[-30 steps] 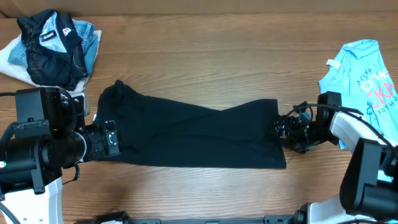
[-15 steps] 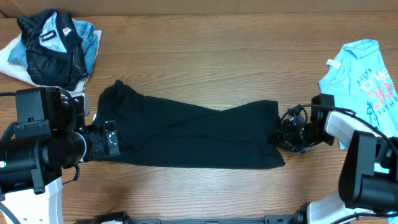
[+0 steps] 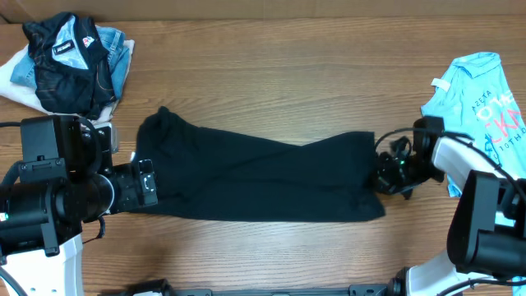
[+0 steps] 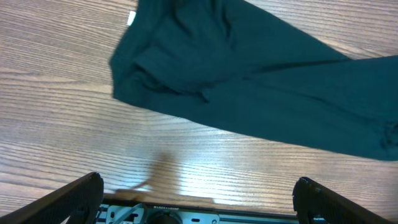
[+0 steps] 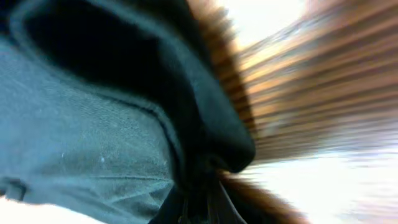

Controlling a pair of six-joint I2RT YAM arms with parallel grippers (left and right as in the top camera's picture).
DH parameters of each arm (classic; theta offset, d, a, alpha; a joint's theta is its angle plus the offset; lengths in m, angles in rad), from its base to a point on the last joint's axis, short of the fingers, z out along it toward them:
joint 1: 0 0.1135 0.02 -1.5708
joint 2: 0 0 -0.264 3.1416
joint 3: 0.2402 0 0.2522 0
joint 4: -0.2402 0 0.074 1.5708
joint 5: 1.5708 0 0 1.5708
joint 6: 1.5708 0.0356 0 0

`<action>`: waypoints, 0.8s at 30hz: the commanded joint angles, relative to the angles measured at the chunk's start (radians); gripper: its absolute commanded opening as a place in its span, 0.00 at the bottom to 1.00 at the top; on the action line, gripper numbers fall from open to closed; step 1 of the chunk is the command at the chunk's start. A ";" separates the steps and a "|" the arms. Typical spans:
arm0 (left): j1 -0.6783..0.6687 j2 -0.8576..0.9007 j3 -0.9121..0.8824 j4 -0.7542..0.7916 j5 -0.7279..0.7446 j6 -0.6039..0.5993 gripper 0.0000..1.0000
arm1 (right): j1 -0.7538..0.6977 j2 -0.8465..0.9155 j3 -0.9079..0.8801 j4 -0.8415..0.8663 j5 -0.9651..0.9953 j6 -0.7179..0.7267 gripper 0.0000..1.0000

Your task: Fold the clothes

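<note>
The black T-shirt [image 3: 255, 177] lies as a long band across the middle of the table, collar end to the left. My right gripper [image 3: 380, 176] is at its right end, shut on a bunched fold of the black cloth [image 5: 93, 124]; in the right wrist view the fabric runs into the gripper [image 5: 199, 208] at the bottom of the frame. My left gripper [image 3: 146, 182] is at the shirt's left end, open wide. The left wrist view shows its fingers [image 4: 78, 196] far apart over bare wood, with the shirt [image 4: 249, 74] lying beyond them. A small white label [image 4: 131, 18] shows at the collar.
A dark jacket with a logo patch [image 3: 70, 57] lies on a pile of blue and white clothes at the back left. A light blue T-shirt with pink lettering [image 3: 481, 99] lies at the right edge, just behind my right arm.
My right gripper has shut on the shirt's right end and drawn it slightly to the right, so the whole shirt shifted right. The left arm has not moved.
</note>
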 commanded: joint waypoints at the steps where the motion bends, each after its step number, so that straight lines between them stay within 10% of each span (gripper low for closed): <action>1: 0.005 0.000 -0.010 0.001 0.003 0.018 1.00 | -0.013 0.004 0.116 -0.058 0.224 0.069 0.04; 24: 0.005 0.000 -0.010 0.008 0.003 0.018 1.00 | 0.294 -0.069 0.263 -0.230 0.388 0.237 0.04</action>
